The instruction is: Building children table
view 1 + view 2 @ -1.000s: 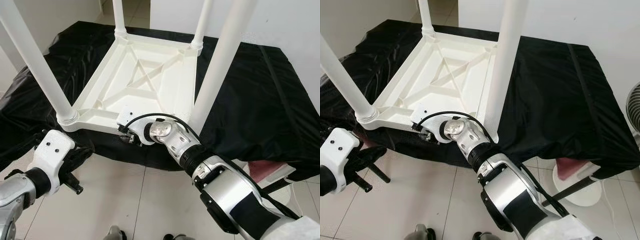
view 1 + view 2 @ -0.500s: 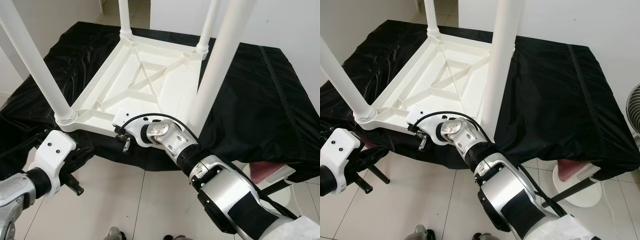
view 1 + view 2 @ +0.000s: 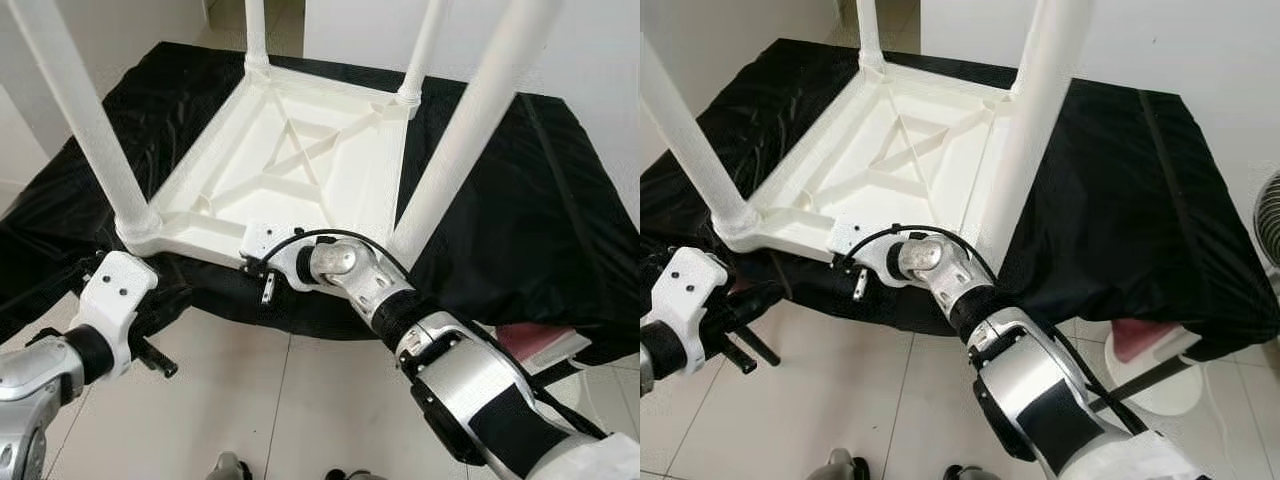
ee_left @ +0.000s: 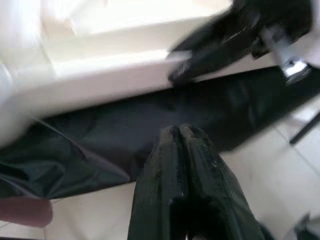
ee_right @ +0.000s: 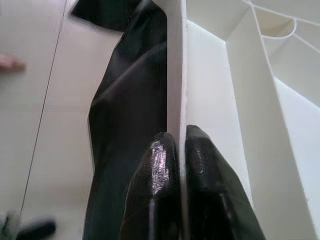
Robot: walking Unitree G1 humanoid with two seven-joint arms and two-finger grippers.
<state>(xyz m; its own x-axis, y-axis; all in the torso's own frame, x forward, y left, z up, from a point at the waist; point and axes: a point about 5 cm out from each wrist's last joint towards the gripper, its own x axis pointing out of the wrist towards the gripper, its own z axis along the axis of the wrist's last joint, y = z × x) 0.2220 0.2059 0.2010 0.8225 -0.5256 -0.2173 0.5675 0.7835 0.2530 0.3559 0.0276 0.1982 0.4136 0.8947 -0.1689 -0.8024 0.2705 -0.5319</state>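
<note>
Right claw (image 5: 179,145) clamped on table rim (image 5: 176,75).

table legs (image 3: 85,120): tops cut off by upper edge | left wrist view: table rim (image 4: 100,65) motion-blurred

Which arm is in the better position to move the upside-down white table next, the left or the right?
The right. Its claw is already shut on the near rim of the white table. The left claw is shut on nothing, low beside the black cloth.
</note>
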